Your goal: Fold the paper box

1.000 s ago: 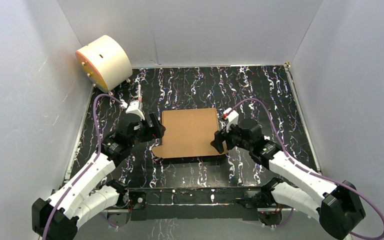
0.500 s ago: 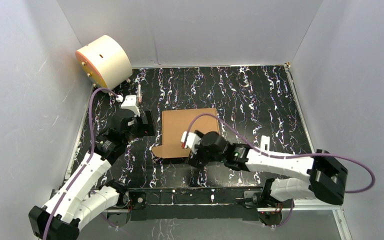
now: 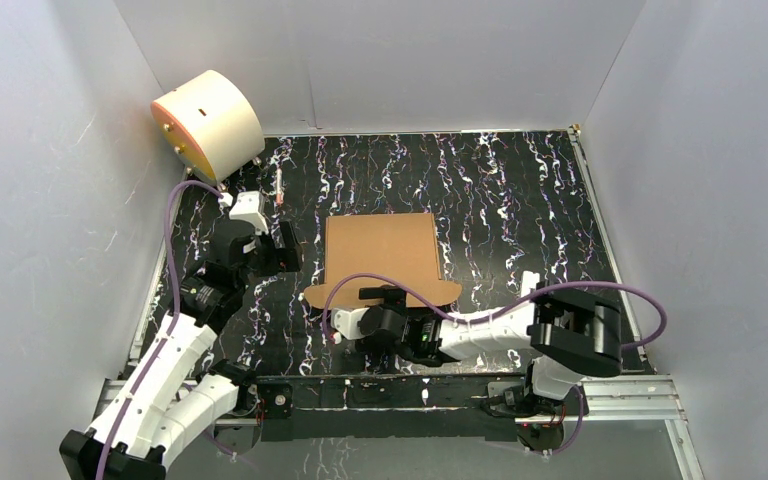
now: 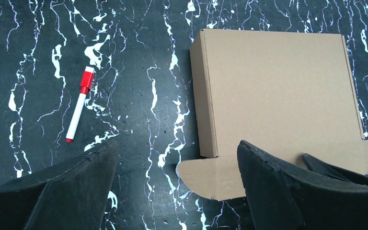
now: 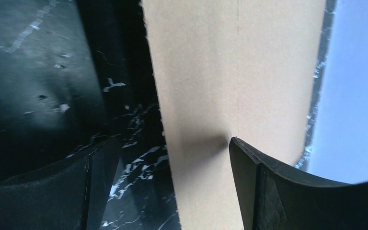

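Observation:
The paper box (image 3: 380, 250) lies closed and flat mid-table, plain brown cardboard with a front flap (image 3: 380, 294) that has rounded ears. It shows in the left wrist view (image 4: 278, 86) with the flap's left ear (image 4: 211, 177). My left gripper (image 3: 280, 255) is open and empty, a little left of the box; its wrist view (image 4: 172, 196) shows the gap over bare table and the ear. My right gripper (image 3: 372, 302) is low at the box's near edge, open. In its wrist view (image 5: 167, 191) one finger (image 5: 287, 191) is over the cardboard (image 5: 235, 86), the other over the table.
A cream drum with an orange face (image 3: 208, 122) stands at the back left corner. A red and white marker (image 3: 278, 185) lies left of the box, also in the left wrist view (image 4: 79, 110). Grey walls enclose the black marbled table (image 3: 520, 200).
My right arm has swung left across the front and now lies low at the box's near flap. My left gripper has drawn back left, away from the box's left edge.

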{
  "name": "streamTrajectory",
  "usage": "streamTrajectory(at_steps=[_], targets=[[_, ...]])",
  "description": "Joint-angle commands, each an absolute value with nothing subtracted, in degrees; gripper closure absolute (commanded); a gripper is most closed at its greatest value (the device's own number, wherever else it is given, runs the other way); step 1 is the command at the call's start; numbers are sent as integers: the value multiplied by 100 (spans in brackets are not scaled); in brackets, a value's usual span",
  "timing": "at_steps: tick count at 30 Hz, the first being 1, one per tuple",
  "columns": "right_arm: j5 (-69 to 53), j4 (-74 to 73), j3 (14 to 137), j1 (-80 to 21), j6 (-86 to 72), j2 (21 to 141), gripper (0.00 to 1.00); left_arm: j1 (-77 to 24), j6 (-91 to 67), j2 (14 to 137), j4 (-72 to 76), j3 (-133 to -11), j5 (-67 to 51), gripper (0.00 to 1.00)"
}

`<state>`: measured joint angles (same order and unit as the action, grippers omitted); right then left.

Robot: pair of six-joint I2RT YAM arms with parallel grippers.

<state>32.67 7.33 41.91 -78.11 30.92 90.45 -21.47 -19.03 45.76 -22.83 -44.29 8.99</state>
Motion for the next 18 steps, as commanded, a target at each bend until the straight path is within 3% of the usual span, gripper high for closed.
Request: streamTrajectory(at_steps=[1,9,18], targets=[[4453,2398,3962,-7844,4014,9319,8,-2073,-1864,4341,-2300,-4352,750,9],[4580,3179,3892,-7848,4573,9935,13,-1931,-1885,4272,-2247,-4324,512,9],[4789,3980,3820,-7847,4865,10496,38,-1888,-1893,4245,-2224,-4306,406,10]])
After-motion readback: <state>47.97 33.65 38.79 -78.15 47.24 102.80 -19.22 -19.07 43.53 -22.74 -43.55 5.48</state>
